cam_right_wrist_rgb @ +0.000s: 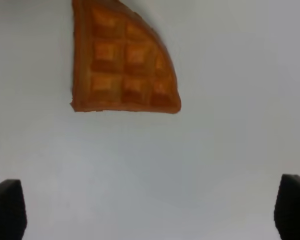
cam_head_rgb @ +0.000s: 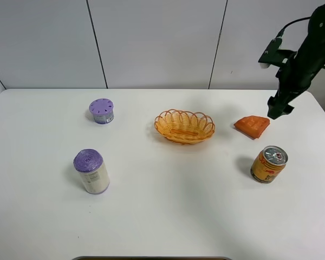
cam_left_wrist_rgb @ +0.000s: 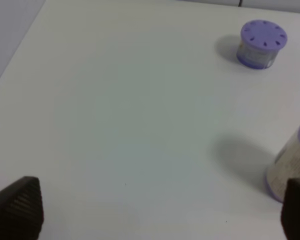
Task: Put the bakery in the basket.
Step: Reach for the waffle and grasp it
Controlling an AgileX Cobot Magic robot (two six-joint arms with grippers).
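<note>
The bakery (cam_head_rgb: 252,126) is a flat orange-brown waffle wedge lying on the white table, right of the basket (cam_head_rgb: 184,126), an empty orange woven oval with a looped rim. In the right wrist view the bakery (cam_right_wrist_rgb: 124,63) fills the upper part. My right gripper (cam_head_rgb: 279,106) hangs above the table just right of and behind the bakery; its fingertips (cam_right_wrist_rgb: 6,212) stand wide apart, open and empty. My left gripper (cam_left_wrist_rgb: 162,210) is open and empty over bare table; it is out of the exterior view.
A gold drink can (cam_head_rgb: 268,164) stands in front of the bakery. A tall white canister with a purple lid (cam_head_rgb: 91,171) stands front left, and a short purple-lidded jar (cam_head_rgb: 101,110) back left. Both show in the left wrist view (cam_left_wrist_rgb: 295,165), (cam_left_wrist_rgb: 262,43).
</note>
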